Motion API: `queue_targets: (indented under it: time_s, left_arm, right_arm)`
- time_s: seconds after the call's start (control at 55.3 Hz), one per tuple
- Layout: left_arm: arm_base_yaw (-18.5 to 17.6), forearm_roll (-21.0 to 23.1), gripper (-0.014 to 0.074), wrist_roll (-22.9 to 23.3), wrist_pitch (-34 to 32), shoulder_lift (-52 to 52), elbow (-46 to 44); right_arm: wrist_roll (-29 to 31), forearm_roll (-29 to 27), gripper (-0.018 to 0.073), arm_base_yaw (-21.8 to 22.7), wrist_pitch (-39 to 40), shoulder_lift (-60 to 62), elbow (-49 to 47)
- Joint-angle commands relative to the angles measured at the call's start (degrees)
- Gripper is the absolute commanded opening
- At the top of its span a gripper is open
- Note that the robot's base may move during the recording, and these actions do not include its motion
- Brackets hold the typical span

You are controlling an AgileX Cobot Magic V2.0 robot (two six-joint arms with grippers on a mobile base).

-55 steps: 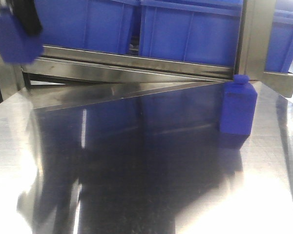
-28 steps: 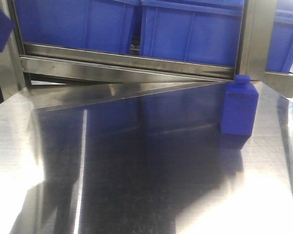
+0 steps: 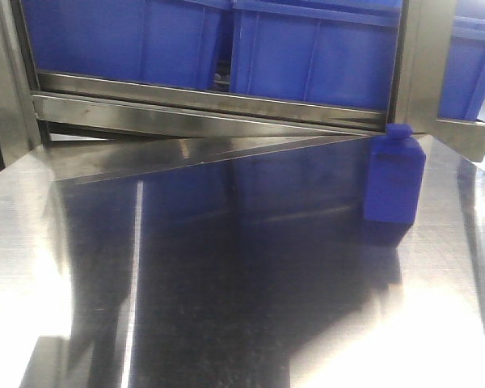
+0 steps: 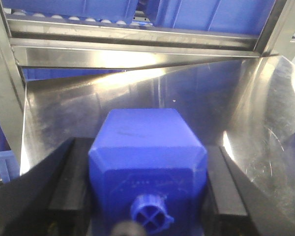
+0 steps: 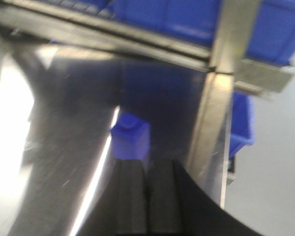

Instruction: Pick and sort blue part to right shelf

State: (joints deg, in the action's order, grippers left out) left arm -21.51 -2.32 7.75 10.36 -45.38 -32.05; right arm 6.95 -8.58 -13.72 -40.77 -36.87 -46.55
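While L gripper [image 4: 147, 194] jaws pinch blue part [image 4: 146, 140], R gripper [image 5: 146, 167] jaws pressed together, 2nd part [image 3: 394, 179] by shelf [image 3: 210, 101]

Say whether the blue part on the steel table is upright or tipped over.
Upright. The blue part rests on its flat base on the table, with its small cap pointing up, close to the right shelf.

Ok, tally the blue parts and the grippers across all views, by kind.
Blue parts: 2, the standing blue part and the held blue part
Grippers: 2, left gripper and right gripper
Total: 4
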Motion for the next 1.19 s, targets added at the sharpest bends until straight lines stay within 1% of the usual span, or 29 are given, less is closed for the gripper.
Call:
queue_targets:
  time_s: [0.0,0.072,0.127,0.199,0.271,0.344,0.38,0.398,0.452,0.524,0.561,0.651,0.741,0.778,0.85,0.904,0.958,1.175]
  left_arm:
    - [-0.4,0.0,0.025,0.4,-6.6,0.5,-1.8]
    - [-0.4,0.0,0.025,0.4,-7.2,0.5,-1.8]
    - [-0.4,0.0,0.025,0.4,-7.3,0.5,-1.8]
    - [-0.4,0.0,0.025,0.4,-7.3,0.5,-1.8]
    - [-0.4,0.0,0.025,0.4,-7.3,0.5,-1.8]
    - [-0.4,0.0,0.025,0.4,-7.3,0.5,-1.8]
    - [-0.4,0.0,0.025,0.4,-7.3,0.5,-1.8]
    - [-0.4,0.0,0.025,0.4,-7.3,0.5,-1.8]
    - [-0.4,0.0,0.025,0.4,-7.3,0.5,-1.8]
    - [-0.4,0.0,0.025,0.4,-7.3,0.5,-1.8]
    - [-0.4,0.0,0.025,0.4,-7.3,0.5,-1.8]
    - [-0.4,0.0,0.025,0.4,-7.3,0.5,-1.8]
    - [-0.4,0.0,0.025,0.4,-7.3,0.5,-1.8]
    - [-0.4,0.0,0.025,0.4,-7.3,0.5,-1.8]
    - [-0.4,0.0,0.025,0.4,-7.3,0.5,-1.8]
    - [-0.4,0.0,0.025,0.4,-7.3,0.5,-1.8]
    - [-0.4,0.0,0.025,0.4,-7.3,0.5,-1.8]
    - [-0.4,0.0,0.025,0.4,-7.3,0.5,-1.8]
  right_arm:
    - [0.8,-1.3,0.0112,-3.6,-1.5,-7.5,-9.1]
    - [0.8,-1.3,0.0194,-6.0,-2.2,-12.4,-13.6]
    - [0.8,-1.5,0.0241,-7.2,-0.4,-16.0,-15.9]
    - [0.8,-1.7,0.0293,-7.6,1.7,-19.9,-18.1]
    - [0.6,-2.3,0.0357,-7.6,2.0,-23.5,-20.1]
    - [-0.4,-4.3,0.0459,-7.6,0.3,-26.8,-22.5]
    - [-1.8,-5.5,0.0513,-7.6,-1.0,-28.4,-23.9]
    - [-3.2,-6.1,0.0556,-7.6,-2.7,-29.8,-25.1]
    - [-5.0,-6.3,0.0627,-7.6,-5.3,-32.7,-27.6]
    - [-8.4,-6.1,0.0622,-7.6,-8.7,-36.5,-30.8]
    - [-11.9,-5.5,0.0624,-7.6,-10.5,-38.7,-32.6]
    - [-17.8,-3.0,0.0624,-7.6,-13.6,-43.1,-36.1]
    - [-25.4,2.7,0.0624,-7.6,-17.3,-47.6,-38.7]
    - [-27.5,5.5,0.0624,-7.6,-18.8,-49.3,-39.5]
    - [-31.4,9.0,0.0624,-7.6,-20.9,-51.7,-40.1]
    - [-33.3,10.7,0.0624,-7.6,-21.2,-53.0,-40.2]
    - [-34.6,10.9,0.0624,-7.6,-21.0,-54.5,-40.2]
    - [-35.2,10.1,0.0624,-7.8,-19.1,-59.9,-40.2]
